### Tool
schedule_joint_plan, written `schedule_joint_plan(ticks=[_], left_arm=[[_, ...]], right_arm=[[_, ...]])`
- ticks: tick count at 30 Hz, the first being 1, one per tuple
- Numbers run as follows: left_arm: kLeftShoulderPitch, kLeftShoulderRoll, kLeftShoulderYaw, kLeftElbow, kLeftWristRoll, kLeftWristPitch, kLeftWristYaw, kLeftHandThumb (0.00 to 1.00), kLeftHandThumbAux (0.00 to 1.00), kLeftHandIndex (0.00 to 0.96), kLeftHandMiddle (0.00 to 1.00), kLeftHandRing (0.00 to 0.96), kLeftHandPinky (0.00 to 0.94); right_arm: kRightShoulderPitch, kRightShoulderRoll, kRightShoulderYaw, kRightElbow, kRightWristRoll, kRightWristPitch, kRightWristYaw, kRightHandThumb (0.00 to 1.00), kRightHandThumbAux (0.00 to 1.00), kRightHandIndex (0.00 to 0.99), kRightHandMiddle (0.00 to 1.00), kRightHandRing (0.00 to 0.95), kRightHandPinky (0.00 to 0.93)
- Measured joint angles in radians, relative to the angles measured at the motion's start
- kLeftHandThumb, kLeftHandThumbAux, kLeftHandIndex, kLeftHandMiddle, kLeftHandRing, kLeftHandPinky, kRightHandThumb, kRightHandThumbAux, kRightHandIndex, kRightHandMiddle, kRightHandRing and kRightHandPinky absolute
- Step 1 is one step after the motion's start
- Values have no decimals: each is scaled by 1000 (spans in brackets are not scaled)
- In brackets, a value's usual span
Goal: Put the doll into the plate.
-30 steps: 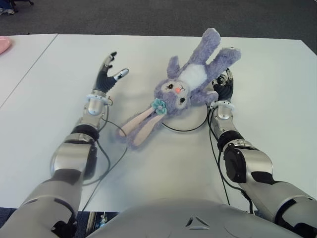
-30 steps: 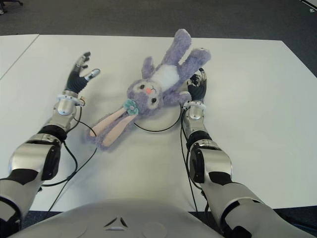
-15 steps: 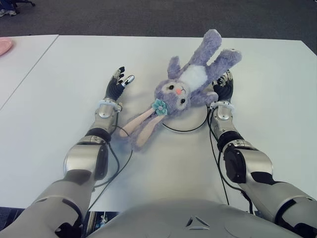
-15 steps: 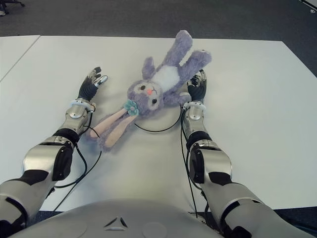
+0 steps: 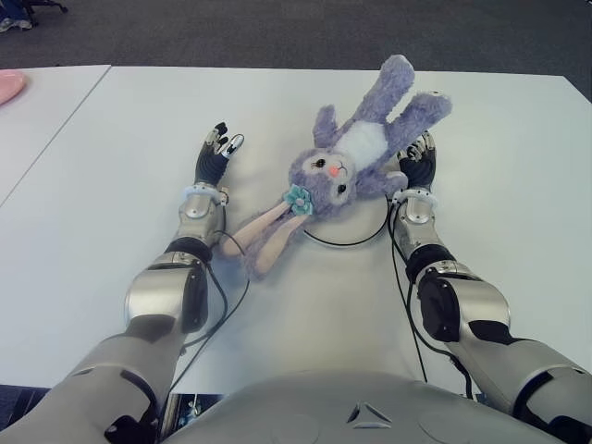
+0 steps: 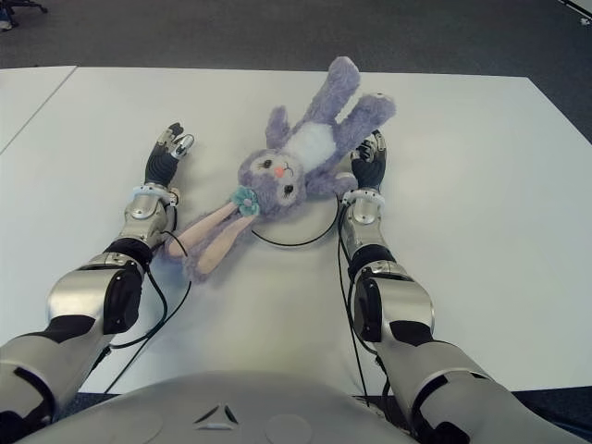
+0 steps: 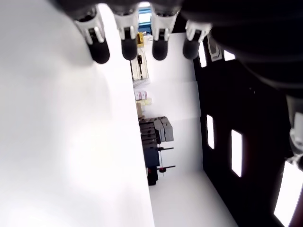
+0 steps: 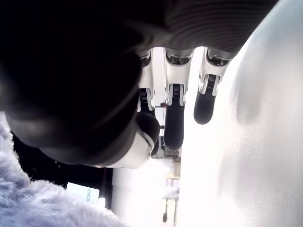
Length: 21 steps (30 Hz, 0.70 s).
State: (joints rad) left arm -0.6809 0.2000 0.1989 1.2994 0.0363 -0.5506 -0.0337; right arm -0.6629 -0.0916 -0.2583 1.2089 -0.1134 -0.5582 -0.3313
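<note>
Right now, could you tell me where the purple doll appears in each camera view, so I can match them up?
Left eye view: the doll lies at table centre, between the left hand and the right hand.
Right eye view: same place, slightly left of picture centre.
Left wrist view: not in it.
Right wrist view: only purple fur at the lower-left corner.
Shared landmark: the white table.

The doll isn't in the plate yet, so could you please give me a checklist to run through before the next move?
1. Doll lies over the plate: not ok; the plate is far off to the left.
2. Doll wholly inside the rim: not ok; all of it is on the table.
3. Left hand empty, fingers extended: ok.
4. Right hand free of the doll: cannot tell; it is beside the doll's arm.
5. Left hand clear of the doll's ears: ok.
</note>
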Motion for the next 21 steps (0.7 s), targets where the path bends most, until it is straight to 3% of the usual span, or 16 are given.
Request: schedule_joint_plan(ticks=[11,14,21], left_arm=[[4,-16,36,-2,-6,-1,0,0,481,0,0,0,0],[7,-21,55,-3,-16,-5,0,0,487,0,0,0,0],[21,-48,95,-9,-36,-49,6,0,475,0,0,0,0]], right_arm=[[0,0,0,0,0,0,3,817,902,134,344,313,267],[0,0,0,0,0,0,4,826,902,138,350,311,222],[0,0,0,0,0,0,5,826,904,148,354,303,211]])
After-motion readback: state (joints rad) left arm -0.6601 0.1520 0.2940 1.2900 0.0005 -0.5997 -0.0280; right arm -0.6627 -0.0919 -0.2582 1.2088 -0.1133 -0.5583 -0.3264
